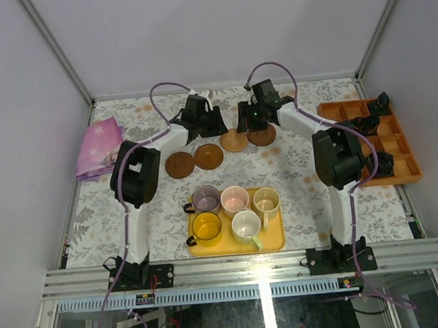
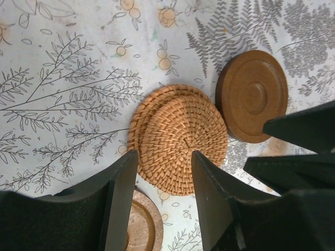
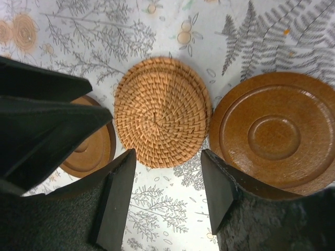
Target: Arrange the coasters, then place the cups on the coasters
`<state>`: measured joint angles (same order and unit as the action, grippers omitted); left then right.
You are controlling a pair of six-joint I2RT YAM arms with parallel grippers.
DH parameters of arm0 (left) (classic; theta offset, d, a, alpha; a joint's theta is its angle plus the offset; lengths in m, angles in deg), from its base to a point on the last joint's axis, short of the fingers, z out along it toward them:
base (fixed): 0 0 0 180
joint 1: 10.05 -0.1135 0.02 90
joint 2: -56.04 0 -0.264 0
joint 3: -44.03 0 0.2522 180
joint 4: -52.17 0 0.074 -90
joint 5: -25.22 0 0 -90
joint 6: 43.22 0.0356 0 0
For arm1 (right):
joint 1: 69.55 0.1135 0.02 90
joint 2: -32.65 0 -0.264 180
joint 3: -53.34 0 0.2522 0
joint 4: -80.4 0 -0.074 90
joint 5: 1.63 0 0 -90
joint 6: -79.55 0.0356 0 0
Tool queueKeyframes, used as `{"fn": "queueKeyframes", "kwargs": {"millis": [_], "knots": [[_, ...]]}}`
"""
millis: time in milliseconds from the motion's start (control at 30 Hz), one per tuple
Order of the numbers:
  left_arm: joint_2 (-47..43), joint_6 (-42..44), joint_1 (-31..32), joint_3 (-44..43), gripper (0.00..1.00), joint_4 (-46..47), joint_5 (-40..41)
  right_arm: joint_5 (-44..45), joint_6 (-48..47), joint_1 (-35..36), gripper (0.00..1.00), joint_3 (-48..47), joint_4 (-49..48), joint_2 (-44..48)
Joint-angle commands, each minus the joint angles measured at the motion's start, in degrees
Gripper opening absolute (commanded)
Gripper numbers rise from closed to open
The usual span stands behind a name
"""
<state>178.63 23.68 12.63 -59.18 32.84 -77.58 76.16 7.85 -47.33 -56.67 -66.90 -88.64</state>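
At far left of the worktop [image 1: 297, 174] lies a folded pink cloth [image 1: 99, 148], which is no part of the task. Next come two wooden coasters [image 1: 179, 165], close side by side near the left arm. The left gripper [image 2: 163, 157] hovers over a woven coaster [image 2: 180, 140] with its fingers parted and empty. The left wrist view suggests two woven mats stacked slightly askew, though this is not certain. The right gripper [image 3: 167, 157] hangs over the same woven piece from the opposite side, its fingers likewise apart and holding nothing. Just right of the woven piece sits a third wooden coaster [image 3: 275, 137], its edge touching it or very near it. At far right stands an orange compartment box [image 1: 408, 174].

Nearer the arm bases, the five cups [image 1: 234, 200] stand on a yellow tray [image 1: 276, 242], none yet on a coaster.

The step in hand appears to be arranging the coasters, which lie bunched in an uneven arc. The next move calls for one pair of fingers to descend, close on the rim of the thin woven piece, and lift or slide it clear. Because the grippers are so near each other, only one arm should act.
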Motion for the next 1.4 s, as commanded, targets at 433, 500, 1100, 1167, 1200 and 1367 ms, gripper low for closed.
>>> {"fn": "queueKeyframes", "kwargs": {"millis": [433, 500, 1100, 1167, 1200, 1367], "knots": [[5.55, -2.66, -1.45, -5.03, 0.38, 1.71, -4.35, -6.46, 4.53, -0.35, 0.54, 8.27, -2.98, 2.26], [5.75, -2.62, -1.58, -4.96, 0.38, 1.41, -4.30, -7.16, 5.05, -0.46, 0.54, 8.27, -3.86, 1.70], [7.65, -2.61, -1.75, -5.39, 0.39, -1.66, -4.48, -8.58, 5.08, -0.55, 0.53, 5.51, -3.74, -0.80], [7.66, -2.81, -1.76, -5.38, 0.40, -1.44, -4.81, -8.01, 4.88, -0.59, 0.53, 6.39, -3.78, -0.22], [7.65, -2.95, -1.76, -5.38, 0.39, -1.32, -4.84, -7.81, 4.70, -0.55, 0.53, 6.81, -3.81, 0.01], [7.21, -3.53, -1.76, -5.31, 0.40, -0.93, -5.72, -7.38, 4.74, -0.52, 0.53, 7.39, -3.95, -0.06]]}}
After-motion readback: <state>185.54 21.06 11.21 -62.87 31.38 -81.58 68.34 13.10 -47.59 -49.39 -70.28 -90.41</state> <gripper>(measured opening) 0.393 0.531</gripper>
